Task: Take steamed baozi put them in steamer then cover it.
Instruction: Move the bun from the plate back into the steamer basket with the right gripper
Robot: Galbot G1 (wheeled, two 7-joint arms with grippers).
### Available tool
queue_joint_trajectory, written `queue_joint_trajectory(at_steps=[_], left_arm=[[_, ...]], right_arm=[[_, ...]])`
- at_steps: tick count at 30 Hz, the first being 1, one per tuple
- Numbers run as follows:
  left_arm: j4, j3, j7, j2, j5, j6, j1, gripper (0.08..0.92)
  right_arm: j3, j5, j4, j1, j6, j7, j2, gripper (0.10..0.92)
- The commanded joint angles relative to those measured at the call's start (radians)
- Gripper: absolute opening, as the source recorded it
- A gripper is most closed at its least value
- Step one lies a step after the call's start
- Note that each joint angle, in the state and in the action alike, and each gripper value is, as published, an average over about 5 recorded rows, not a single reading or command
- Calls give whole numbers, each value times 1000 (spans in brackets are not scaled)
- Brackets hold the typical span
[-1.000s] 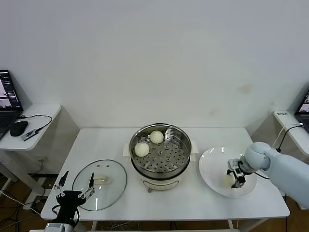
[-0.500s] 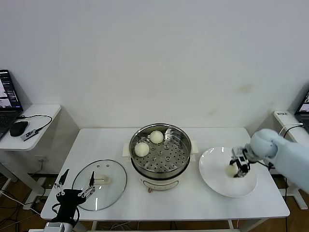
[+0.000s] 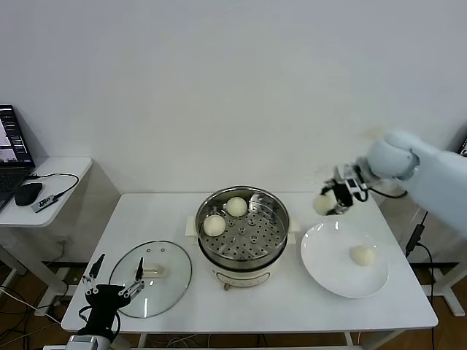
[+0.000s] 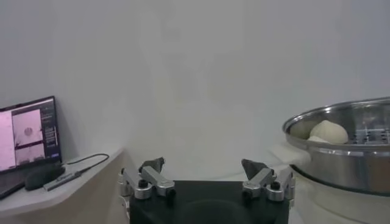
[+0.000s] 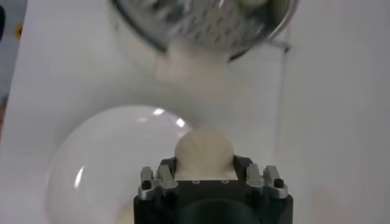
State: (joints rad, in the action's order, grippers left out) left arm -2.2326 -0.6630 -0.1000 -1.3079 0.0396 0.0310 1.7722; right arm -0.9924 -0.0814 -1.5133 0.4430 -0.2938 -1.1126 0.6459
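My right gripper (image 3: pixel 330 198) is shut on one steamed baozi (image 3: pixel 323 204), holding it in the air above the table between the steamer and the white plate (image 3: pixel 328 270). In the right wrist view that baozi (image 5: pixel 204 151) fills the gap between the jaws. A second baozi (image 3: pixel 363 254) lies on the plate. The steel steamer (image 3: pixel 277 219) holds two baozi (image 3: pixel 214 225) (image 3: pixel 236 207) on its perforated tray. The glass cover (image 3: pixel 157 288) lies flat at the table's front left. Beside it my left gripper (image 3: pixel 117 271) is parked, open and holding nothing.
A side table at the far left carries a laptop (image 3: pixel 11 157), a mouse (image 3: pixel 28 193) and a cable. Another side table edge (image 3: pixel 430 179) shows at the far right. A white wall stands behind the table.
My right gripper has lifted one baozi off the plate and carried it up and left toward the steamer. One baozi stays on the plate. The left arm has not moved.
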Motion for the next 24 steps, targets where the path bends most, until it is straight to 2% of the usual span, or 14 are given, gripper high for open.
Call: queue_joint_trajectory(at_steps=[1,7,15,24], left_arm=[[0,-2,0,-3,-2,0,1,823],[-5,-15,-1,-11,-3,-1,2,823],[-19,-18,-1,-27,-9,-1,3,823],[-25,-28,-1,-39,-10,-2,11,823]], right_arm=[[-137,-153,-71,185,4,22,212,594],[-171,-121,-65,104,71,56,318,594],[-258,-18,0,55,266,107,417,594],[-300,116,4,44,427,100,449,594]])
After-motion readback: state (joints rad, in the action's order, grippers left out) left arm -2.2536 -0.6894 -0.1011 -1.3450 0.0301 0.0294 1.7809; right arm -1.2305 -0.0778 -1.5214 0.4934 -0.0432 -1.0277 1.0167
